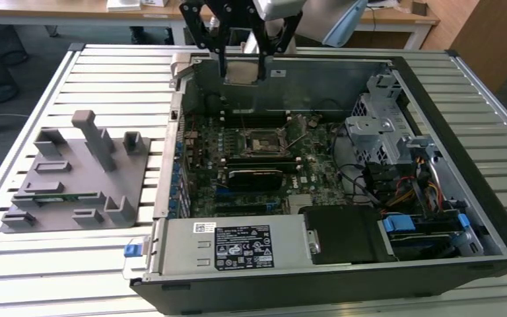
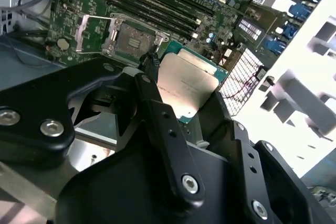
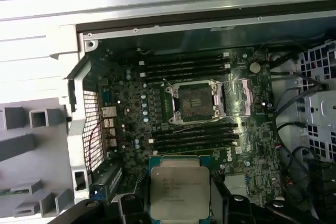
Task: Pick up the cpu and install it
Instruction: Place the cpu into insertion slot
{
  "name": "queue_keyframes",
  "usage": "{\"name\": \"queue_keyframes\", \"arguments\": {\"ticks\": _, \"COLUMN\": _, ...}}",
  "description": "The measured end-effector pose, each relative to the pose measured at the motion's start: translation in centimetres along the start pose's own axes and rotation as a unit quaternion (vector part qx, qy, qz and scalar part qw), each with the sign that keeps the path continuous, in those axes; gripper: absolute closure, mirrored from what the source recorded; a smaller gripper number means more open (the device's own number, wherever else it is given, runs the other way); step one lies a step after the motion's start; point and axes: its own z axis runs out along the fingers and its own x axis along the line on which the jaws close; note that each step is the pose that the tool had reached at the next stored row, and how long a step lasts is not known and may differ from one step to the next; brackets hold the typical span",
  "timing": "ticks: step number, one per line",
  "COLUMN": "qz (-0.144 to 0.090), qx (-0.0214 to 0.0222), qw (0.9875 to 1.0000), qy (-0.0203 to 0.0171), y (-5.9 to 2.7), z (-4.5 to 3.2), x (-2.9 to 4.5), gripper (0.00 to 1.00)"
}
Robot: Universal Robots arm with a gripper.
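Observation:
The cpu point(image 1: 240, 71), a small square chip with a pale silvery top point(image 2: 186, 85) and a green edge, is held in my gripper point(image 1: 246, 69). The black fingers are shut on its two sides, as both wrist views show. It hangs high over the far part of the open computer case, well above the motherboard. In the first wrist view the cpu point(image 3: 178, 190) is offset from the socket point(image 3: 195, 102), whose metal frame stands open. The socket point(image 1: 265, 140) lies in the middle of the green board, with its load plate point(image 2: 94, 35) swung aside.
A grey plastic tray point(image 1: 68, 178) with upright posts sits on the slatted table at the exterior view's left, with a green memory stick point(image 1: 60, 196) lying in it. Inside the case are memory slots point(image 3: 189, 64), a drive cage point(image 1: 379, 129), cables and a power supply point(image 1: 236, 246).

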Motion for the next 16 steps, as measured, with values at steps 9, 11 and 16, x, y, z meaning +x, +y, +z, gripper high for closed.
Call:
{"name": "queue_keyframes", "arguments": {"ticks": 9, "qz": 0.077, "qx": 0.0020, "qw": 0.9970, "qy": -0.0018, "y": -0.01, "z": 0.33, "x": 0.01, "gripper": 0.45}}
{"name": "queue_keyframes", "arguments": {"ticks": 11, "qz": 0.092, "qx": 0.0024, "qw": 0.9958, "qy": -0.0021, "y": 0.00, "z": 0.39, "x": 0.01, "gripper": 0.45}}
{"name": "queue_keyframes", "arguments": {"ticks": 16, "qz": 0.125, "qx": 0.0033, "qw": 0.9921, "qy": -0.0028, "y": 0.01, "z": 0.52, "x": 0.02, "gripper": 0.45}}
